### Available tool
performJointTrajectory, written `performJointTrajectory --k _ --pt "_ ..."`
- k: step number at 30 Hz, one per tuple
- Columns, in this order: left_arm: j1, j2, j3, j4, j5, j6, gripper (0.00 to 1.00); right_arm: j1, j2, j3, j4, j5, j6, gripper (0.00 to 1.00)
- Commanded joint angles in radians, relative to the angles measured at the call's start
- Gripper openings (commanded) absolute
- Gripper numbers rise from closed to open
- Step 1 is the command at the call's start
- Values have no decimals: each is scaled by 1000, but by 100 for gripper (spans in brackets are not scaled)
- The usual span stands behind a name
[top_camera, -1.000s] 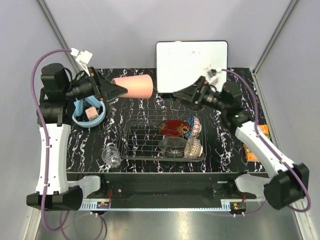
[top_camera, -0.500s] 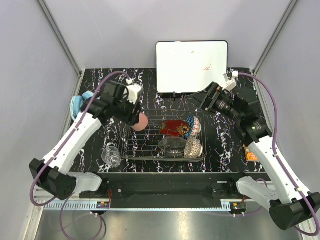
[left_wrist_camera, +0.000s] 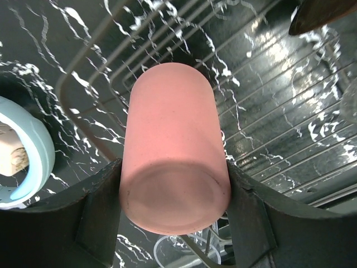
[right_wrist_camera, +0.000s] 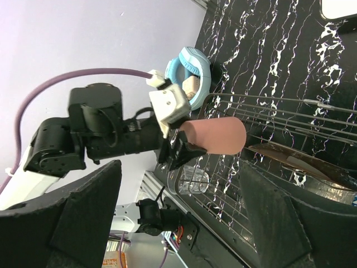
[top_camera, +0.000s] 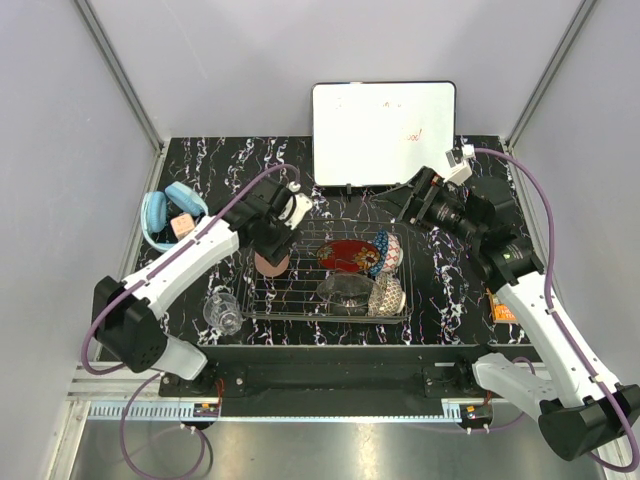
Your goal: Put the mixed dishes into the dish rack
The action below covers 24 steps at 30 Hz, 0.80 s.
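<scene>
Over the desk [top_camera: 450, 300], left jaws clamp the pink plastic cup [left_wrist_camera: 173, 156] at the nine-o'clock rim of the dish rack [top_camera: 300, 290], so a release may topple it outside; right jaws wide, empty.

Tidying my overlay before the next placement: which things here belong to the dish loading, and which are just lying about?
Job: dish rack; pink cup in left gripper; red bowl; blue patterned bowl; beige lattice bowl; clear glass bowl; small glass.

Lying about: white board; blue ring; cube; orange packet.
</scene>
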Motion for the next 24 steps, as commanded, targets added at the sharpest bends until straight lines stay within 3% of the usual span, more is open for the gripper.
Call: performJointTrajectory --k 1,12,22,24 --pt "-15 3 -6 40 -11 23 0 2 -12 0 3 -2 -8 93" --pt "-17 21 -35 58 150 23 0 0 -3 -14 0 -2 -12 94" --pt "-9 67 -58 101 141 12 0 0 7 -6 -5 4 -17 96" --pt "-2 81 -46 103 144 12 14 0 8 -6 -6 9 -15 98"
